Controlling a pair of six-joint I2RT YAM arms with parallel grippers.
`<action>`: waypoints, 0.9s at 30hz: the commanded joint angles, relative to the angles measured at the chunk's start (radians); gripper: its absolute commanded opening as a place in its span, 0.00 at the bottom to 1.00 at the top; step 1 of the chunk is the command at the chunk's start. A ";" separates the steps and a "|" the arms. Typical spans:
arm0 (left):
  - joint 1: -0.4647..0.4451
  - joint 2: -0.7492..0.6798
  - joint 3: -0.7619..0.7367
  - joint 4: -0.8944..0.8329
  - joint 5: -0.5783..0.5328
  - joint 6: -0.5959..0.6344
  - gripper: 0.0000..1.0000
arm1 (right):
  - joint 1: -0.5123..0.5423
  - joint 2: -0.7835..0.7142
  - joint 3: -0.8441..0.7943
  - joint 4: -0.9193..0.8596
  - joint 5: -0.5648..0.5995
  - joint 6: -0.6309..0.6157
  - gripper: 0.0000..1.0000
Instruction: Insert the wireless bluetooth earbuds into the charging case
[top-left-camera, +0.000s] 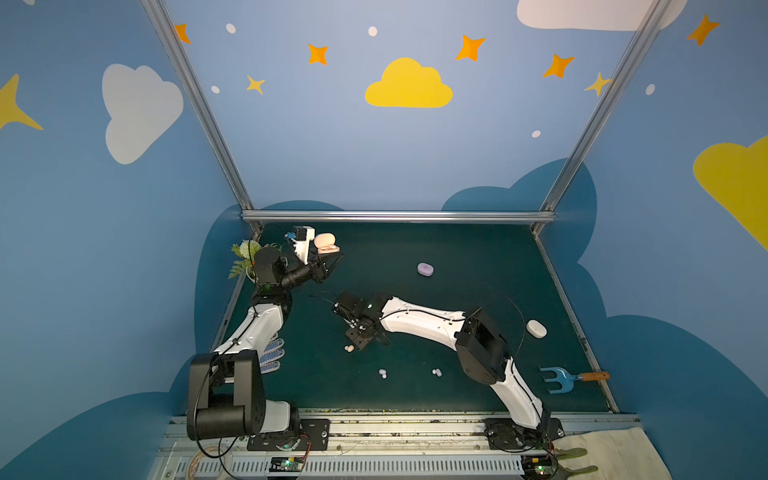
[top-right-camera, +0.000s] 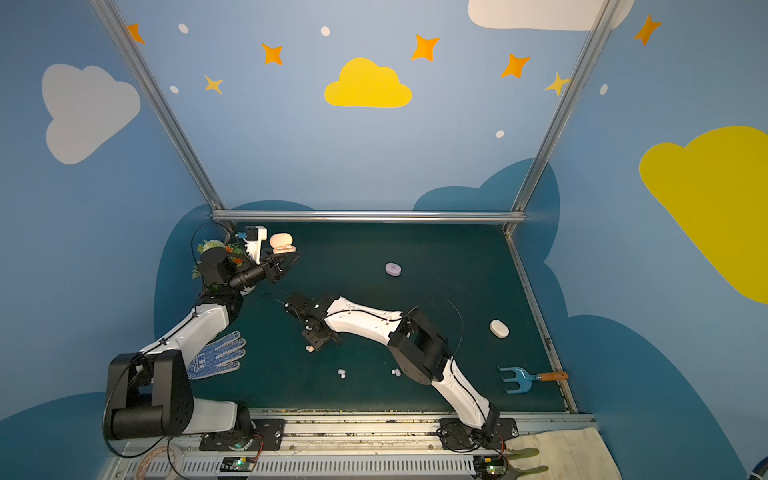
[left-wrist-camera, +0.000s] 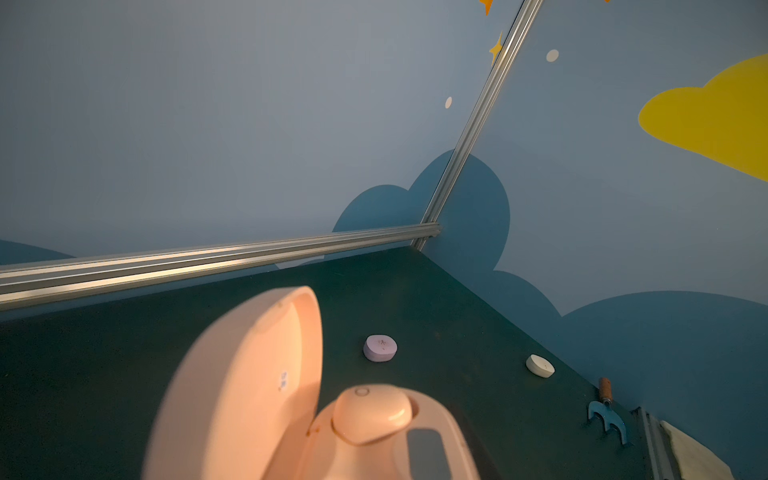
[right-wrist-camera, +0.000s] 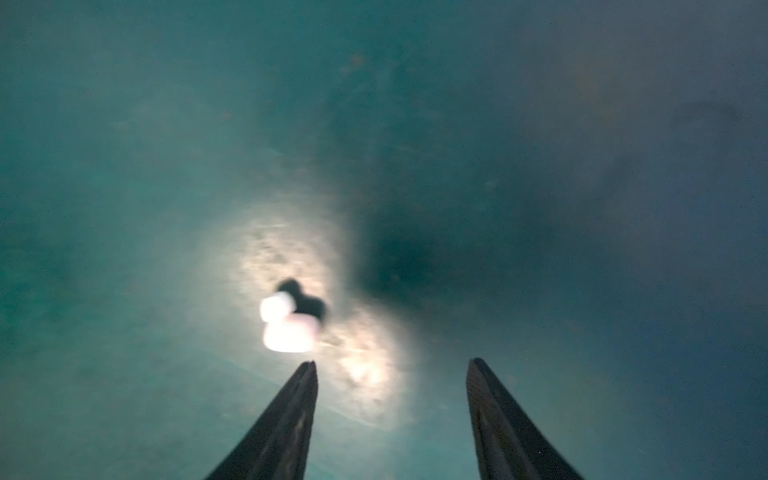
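Observation:
My left gripper (top-left-camera: 335, 261) is raised at the back left, shut on the open peach-pink charging case (top-left-camera: 326, 244) (top-right-camera: 282, 244). In the left wrist view the case lid (left-wrist-camera: 232, 395) stands up and one pink earbud (left-wrist-camera: 370, 411) sits in the base; the jaws are hidden beneath it. My right gripper (right-wrist-camera: 392, 361) (top-left-camera: 355, 340) points down at the mat, open and holding nothing. A loose pink earbud (right-wrist-camera: 286, 328) (top-left-camera: 349, 348) (top-right-camera: 310, 349) lies just beyond one fingertip (right-wrist-camera: 305, 374). Two more pale earbuds (top-left-camera: 382, 373) (top-left-camera: 436, 372) lie nearer the front.
A closed lavender case (top-left-camera: 425, 269) (left-wrist-camera: 380, 348) sits mid-back and a closed white case (top-left-camera: 536, 328) (left-wrist-camera: 540, 366) at the right. A blue hand rake (top-left-camera: 561, 379) lies front right. A dotted glove (top-right-camera: 218, 355) and a small plant (top-left-camera: 243, 257) are by the left arm.

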 joint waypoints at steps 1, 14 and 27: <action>-0.004 -0.004 0.010 0.014 0.013 -0.001 0.21 | 0.018 0.003 0.024 0.005 -0.043 -0.024 0.58; -0.006 -0.006 0.006 0.011 0.012 0.000 0.21 | 0.061 0.122 0.126 -0.011 0.036 -0.086 0.61; -0.005 -0.008 0.006 0.000 0.013 0.004 0.21 | 0.017 0.060 0.053 -0.062 0.184 -0.045 0.61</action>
